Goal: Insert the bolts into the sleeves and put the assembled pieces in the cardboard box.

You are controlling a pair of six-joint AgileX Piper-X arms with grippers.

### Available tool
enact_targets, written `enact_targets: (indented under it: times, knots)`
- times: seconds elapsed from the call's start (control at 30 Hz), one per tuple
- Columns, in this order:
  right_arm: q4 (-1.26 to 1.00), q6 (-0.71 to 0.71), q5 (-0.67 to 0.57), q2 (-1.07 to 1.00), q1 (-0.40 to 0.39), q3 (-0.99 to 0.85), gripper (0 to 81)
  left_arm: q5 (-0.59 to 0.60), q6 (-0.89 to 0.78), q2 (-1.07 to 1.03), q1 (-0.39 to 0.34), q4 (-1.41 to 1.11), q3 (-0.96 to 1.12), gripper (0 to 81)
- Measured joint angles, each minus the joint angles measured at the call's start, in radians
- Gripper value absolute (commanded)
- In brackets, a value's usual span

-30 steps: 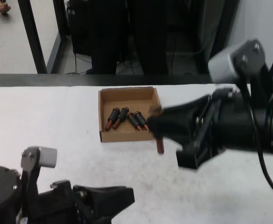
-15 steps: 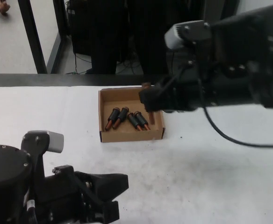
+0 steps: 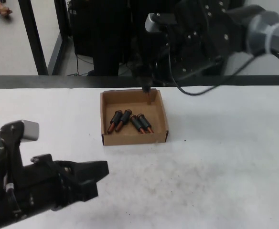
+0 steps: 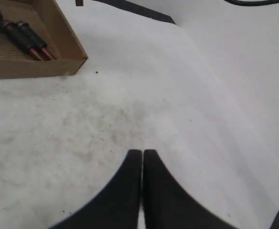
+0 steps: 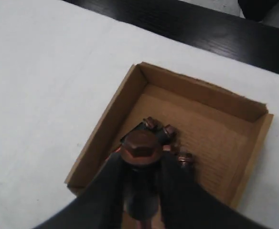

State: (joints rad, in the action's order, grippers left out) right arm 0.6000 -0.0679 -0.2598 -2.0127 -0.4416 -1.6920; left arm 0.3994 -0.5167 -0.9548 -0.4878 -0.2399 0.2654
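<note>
The right gripper (image 5: pixel 142 191) had its fingers clamped on an assembled piece (image 5: pixel 140 147), held upright above the box (image 5: pixel 201 91), where four pieces (image 3: pixel 130 121) lay. Dropped from that height, it could likely have bounced off them and over the rim. The left gripper (image 4: pixel 142 155), fingers pressed together and empty, hovered over the near bench (image 4: pixel 187 95).

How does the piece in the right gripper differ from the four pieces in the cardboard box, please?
Pose: the held piece stands upright, bolt head up; the four pieces lie flat. State: the held piece is clamped in the right gripper over the cardboard box; the four pieces rest loose on its floor. All show copper-coloured bolt ends.
</note>
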Motion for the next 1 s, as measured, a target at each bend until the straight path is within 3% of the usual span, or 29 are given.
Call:
enact_targets:
  times: [0.37, 0.87, 0.93, 1.0]
  knots:
    - [0.249, 0.002, 0.0, -0.231, 0.032, -0.283, 0.3, 0.007, 0.0, 0.0, 0.034, 0.0, 0.0, 0.8]
    - [0.33, 0.002, 0.014, -0.313, 0.032, -0.296, 0.0, 0.007, 0.0, 0.0, 0.034, 0.0, 0.0, 0.8]
    - [0.33, 0.002, 0.018, -0.313, 0.032, -0.296, 2.8, 0.007, 0.0, 0.0, 0.034, 0.0, 0.0, 0.8]
    - [0.33, 0.002, 0.019, -0.313, 0.032, -0.296, 11.3, 0.007, 0.0, 0.0, 0.034, 0.0, 0.0, 0.8]
